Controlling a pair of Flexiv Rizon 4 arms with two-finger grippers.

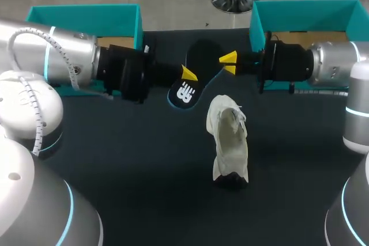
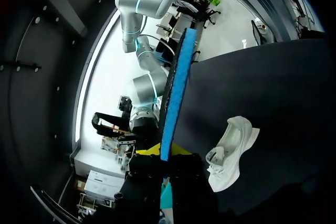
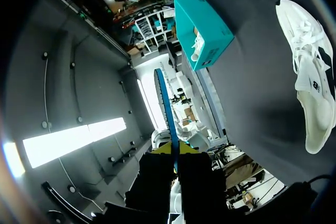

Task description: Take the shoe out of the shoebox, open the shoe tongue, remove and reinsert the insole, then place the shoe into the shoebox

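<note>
The left gripper [image 1: 188, 75] and right gripper [image 1: 229, 63] each clamp one end of the insole [image 1: 185, 92]; the shoe [image 1: 229, 139] lies just robot-side, long axis pointing toward the robot.

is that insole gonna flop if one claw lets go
The insole looks very thin edge-on in both wrist views, so likely light and bendy. It runs straight there, but the left claw and right claw both grip it; held by one, the free end may droop.

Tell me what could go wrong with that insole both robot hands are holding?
The insole is pinched by the left gripper and right gripper; if either pulls, it might slip or bend. The shoe lies unheld, so pushing the insole in might shove it away.
</note>
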